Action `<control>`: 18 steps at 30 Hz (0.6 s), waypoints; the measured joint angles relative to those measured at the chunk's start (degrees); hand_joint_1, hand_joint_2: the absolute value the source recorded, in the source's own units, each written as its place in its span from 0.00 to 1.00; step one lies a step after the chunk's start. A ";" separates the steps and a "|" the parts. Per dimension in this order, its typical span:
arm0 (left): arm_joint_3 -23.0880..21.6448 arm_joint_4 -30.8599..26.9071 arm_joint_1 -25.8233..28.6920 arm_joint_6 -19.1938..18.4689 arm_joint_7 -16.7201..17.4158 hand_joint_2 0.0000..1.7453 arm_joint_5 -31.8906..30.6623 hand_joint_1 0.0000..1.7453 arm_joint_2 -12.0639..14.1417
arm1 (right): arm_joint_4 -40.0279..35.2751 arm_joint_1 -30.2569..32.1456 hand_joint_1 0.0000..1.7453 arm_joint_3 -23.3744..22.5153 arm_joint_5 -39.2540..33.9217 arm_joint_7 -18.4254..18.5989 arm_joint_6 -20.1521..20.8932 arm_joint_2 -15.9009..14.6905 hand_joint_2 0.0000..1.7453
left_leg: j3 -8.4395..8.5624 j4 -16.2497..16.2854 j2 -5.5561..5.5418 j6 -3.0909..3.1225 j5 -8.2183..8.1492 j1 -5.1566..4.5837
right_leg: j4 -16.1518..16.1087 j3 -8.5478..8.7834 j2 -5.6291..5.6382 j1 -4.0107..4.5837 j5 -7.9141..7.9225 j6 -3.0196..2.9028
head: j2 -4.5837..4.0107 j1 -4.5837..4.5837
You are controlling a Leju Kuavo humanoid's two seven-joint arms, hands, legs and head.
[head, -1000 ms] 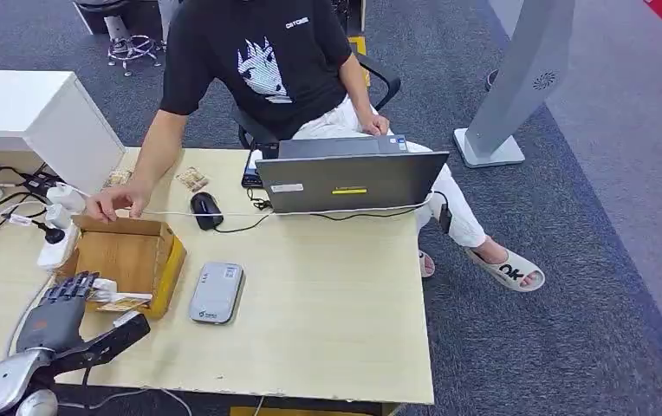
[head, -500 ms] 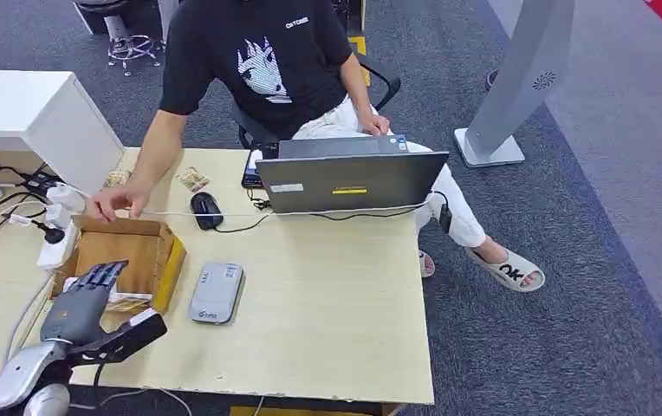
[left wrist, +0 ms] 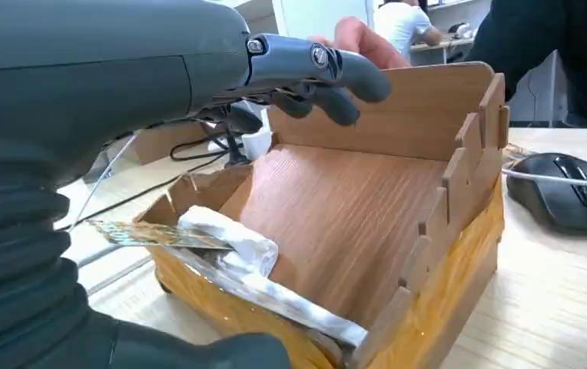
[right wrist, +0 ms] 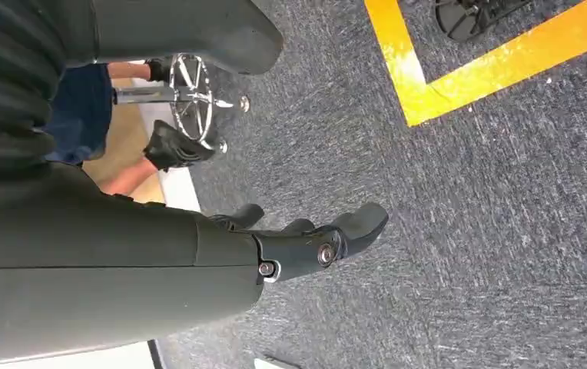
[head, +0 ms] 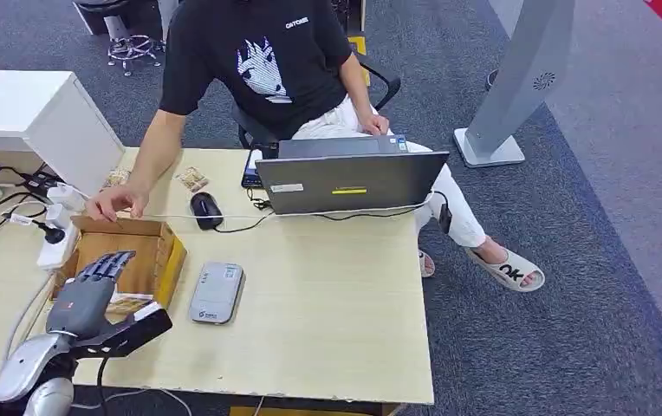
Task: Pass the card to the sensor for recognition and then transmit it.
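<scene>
My left hand point(head: 87, 293) hovers over the near end of an open cardboard box point(head: 161, 251), fingers spread and holding nothing. The patterned card point(head: 127, 303) lies at the box's near edge beside a crumpled white wrapper. In the left wrist view the card point(left wrist: 149, 234) sits flat on the box rim point(left wrist: 459, 165), below my fingers point(left wrist: 329, 69) and apart from them. The grey sensor point(head: 216, 293) lies flat on the table just right of the box. My right hand point(right wrist: 306, 243) hangs over grey carpet with nothing in it.
A seated person's hand point(head: 114, 201) rests on the box's far edge. A black mouse point(head: 206, 210), a white cable and an open laptop point(head: 350, 178) stand beyond the sensor. Power strips and cords point(head: 50, 230) lie left of the box. The wooden table point(head: 327, 312) ends near my left arm.
My left hand has moved forward and to the right, from beside the box's near corner to over its near end. The card has stayed in the box.
</scene>
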 joint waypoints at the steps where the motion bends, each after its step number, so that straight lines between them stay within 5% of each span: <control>1: -0.09 -0.02 -0.07 0.00 0.00 1.00 0.02 0.37 0.00 | 0.00 0.00 0.00 0.00 0.04 -0.15 0.00 0.00 1.00 | 0.00 0.00 0.00 0.00 0.00 0.00 | 0.00 0.00 0.00 0.00 0.00 0.00 | 0.00 0.00; 9: -0.33 -0.31 -0.45 -0.46 0.76 1.00 0.26 0.54 1.05 | 0.00 0.01 0.00 -0.13 0.50 -0.31 -0.02 0.00 1.00 | 0.00 0.00 0.00 0.00 0.00 0.00 | 0.00 0.00 0.00 0.00 0.00 0.00 | 0.00 0.00; 18: -0.35 -0.31 -0.52 -7.43 4.83 1.00 1.62 0.53 6.25 | 0.00 0.01 0.00 -1.31 1.07 0.26 0.13 0.00 1.00 | 0.00 0.00 0.00 0.00 0.00 0.03 | 0.01 0.00 0.01 0.01 0.00 0.00 | 0.00 0.00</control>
